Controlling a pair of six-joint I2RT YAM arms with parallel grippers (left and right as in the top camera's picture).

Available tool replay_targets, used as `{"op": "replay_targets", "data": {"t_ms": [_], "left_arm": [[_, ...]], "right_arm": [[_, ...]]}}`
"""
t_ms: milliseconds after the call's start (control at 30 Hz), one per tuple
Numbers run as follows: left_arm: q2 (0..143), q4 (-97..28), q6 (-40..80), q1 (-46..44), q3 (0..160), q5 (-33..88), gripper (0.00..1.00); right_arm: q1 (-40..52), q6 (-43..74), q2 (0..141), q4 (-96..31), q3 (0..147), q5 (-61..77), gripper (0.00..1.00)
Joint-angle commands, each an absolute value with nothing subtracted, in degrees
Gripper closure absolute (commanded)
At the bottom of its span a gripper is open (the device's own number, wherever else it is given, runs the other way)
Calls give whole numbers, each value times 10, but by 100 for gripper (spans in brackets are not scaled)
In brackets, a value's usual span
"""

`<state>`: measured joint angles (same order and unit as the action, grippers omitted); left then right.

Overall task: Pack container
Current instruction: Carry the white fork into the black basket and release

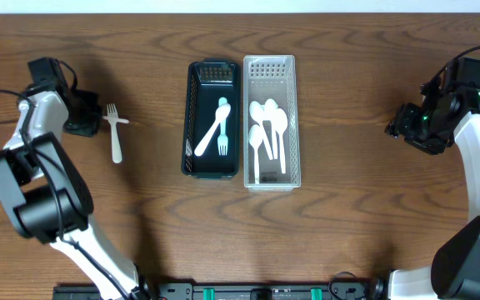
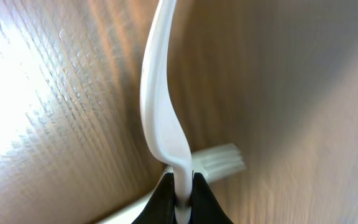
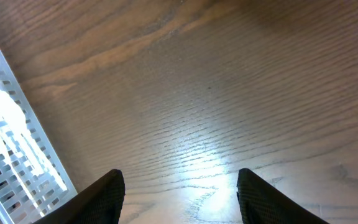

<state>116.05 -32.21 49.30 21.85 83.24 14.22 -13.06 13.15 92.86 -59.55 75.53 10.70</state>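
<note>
Pinching the white fork point(image 1: 115, 133) at its neck, the left gripper point(image 1: 86, 123) sits at the far left of the table point(image 1: 348, 217). In the left wrist view the gripper point(image 2: 183, 186) has its jaws pressed together on the narrow part of the fork point(image 2: 160, 93), just behind the tines. The handle runs away from the fingers point(image 2: 163, 199). From overhead, the fork points its tines to the far side and its handle to the near side. Whether it is clear of the table surface cannot be told.

The dark basket point(image 1: 192, 117) stands at the table centre. It holds two pale utensils point(image 1: 215, 133) lying crossed.

The white basket point(image 1: 294, 117) stands just to the right of the dark basket, long sides parallel. It holds several spoons point(image 1: 269, 125), bowls to the far end and handles to the near end.

The right gripper point(image 1: 407, 125) is at the far right, well apart from both baskets. Its jaws are spread and hold nothing. In the right wrist view the fingers point(image 3: 104, 193) frame bare wood, and the white basket point(image 3: 11, 155) shows at the left edge.
</note>
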Motion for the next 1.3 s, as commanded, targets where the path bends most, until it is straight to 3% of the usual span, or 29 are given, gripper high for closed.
{"op": "replay_targets", "data": {"t_ms": [0, 167, 267, 467, 633, 700, 767, 800, 833, 933, 1067, 1267], "left_arm": [[1069, -341, 304, 211, 835, 132, 94], [954, -441, 72, 132, 835, 140, 94], [914, -495, -3, 52, 835, 145, 94], [912, -513, -58, -95, 834, 144, 94], [959, -507, -58, -144, 834, 132, 94], [978, -507, -58, -155, 834, 132, 76], [994, -507, -58, -165, 834, 132, 36], [997, -507, -58, -166, 834, 132, 30], [997, -507, -58, -167, 834, 131, 26], [981, -511, -56, -157, 840, 121, 25], [950, -529, -50, -119, 840, 87, 8], [960, -556, -49, -13, 827, 46, 7]], "right_arm": [[-134, 128, 929, -600, 752, 110, 39], [-134, 128, 929, -596, 752, 110, 39], [-134, 133, 929, -590, 752, 110, 37], [-134, 148, 929, -579, 752, 110, 36], [-134, 152, 929, -576, 752, 125, 37], [-134, 154, 929, -576, 752, 125, 37], [-134, 154, 929, -576, 752, 125, 37], [-134, 154, 929, -577, 752, 125, 37], [-134, 154, 929, -578, 752, 125, 37], [-134, 154, 929, -581, 752, 125, 37], [-134, 154, 929, -582, 752, 125, 37], [-133, 154, 929, -583, 752, 125, 37]]}}
